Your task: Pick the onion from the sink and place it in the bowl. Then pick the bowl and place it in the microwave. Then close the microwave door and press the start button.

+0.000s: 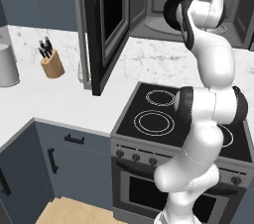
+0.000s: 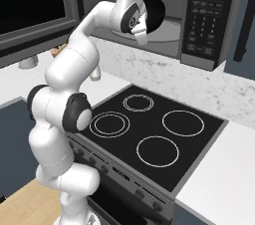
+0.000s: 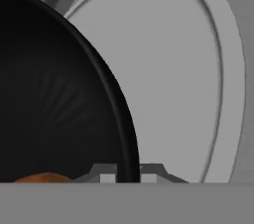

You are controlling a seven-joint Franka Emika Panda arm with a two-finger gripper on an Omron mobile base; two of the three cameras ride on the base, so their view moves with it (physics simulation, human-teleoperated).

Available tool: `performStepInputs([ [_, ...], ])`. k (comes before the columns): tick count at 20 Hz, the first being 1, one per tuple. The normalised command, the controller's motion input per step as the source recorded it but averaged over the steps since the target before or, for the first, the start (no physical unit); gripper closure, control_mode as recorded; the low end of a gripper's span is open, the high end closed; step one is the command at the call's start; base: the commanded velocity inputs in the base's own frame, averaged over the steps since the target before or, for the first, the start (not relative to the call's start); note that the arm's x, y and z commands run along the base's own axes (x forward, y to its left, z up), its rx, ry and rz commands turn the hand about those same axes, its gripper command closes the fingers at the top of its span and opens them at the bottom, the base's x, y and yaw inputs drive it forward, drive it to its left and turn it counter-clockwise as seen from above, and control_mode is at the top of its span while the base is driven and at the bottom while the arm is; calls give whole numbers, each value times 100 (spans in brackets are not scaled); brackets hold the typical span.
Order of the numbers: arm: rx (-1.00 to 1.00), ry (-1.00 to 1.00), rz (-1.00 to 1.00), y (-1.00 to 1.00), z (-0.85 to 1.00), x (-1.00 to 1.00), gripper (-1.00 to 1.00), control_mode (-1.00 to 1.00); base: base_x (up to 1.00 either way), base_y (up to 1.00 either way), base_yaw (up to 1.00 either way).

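arm reaches up into the open microwave (image 2: 209,20), jaws closed narrow on the rim of the bowl (image 3: 59,94); in the hand view one fingertip (image 3: 105,172) sits inside the rim and the other just outside it. onion (image 3: 42,177) is in the bowl, a sliver of orange at the bottom edge. bowl hangs over the pale turntable (image 3: 173,84); can't tell if it's touching it yet. in the right base view the bowl shows as a dark disc by the wrist. microwave door (image 1: 106,25) stands wide open, left of the stove (image 2: 154,134).

risks, judged: rim pinch is thin, so a tilt could roll the onion out or let the bowl slip. letting go while still above the turntable would drop it. pulling back could snag the rim and drag the bowl out. door swing comes next, and the arm needs to clear the cavity first.
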Motion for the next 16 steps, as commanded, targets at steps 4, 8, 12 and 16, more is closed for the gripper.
performStepInputs([
  [4,0,0,0,0,-6,26,-100,-100,0,0,0],
  [8,0,-7,0,0,0,0,-100,-100,0,0,0],
  [12,0,-10,0,0,0,-11,-100,-100,0,0,0],
  [16,2,-10,0,0,0,-54,-100,-100,0,0,0],
])
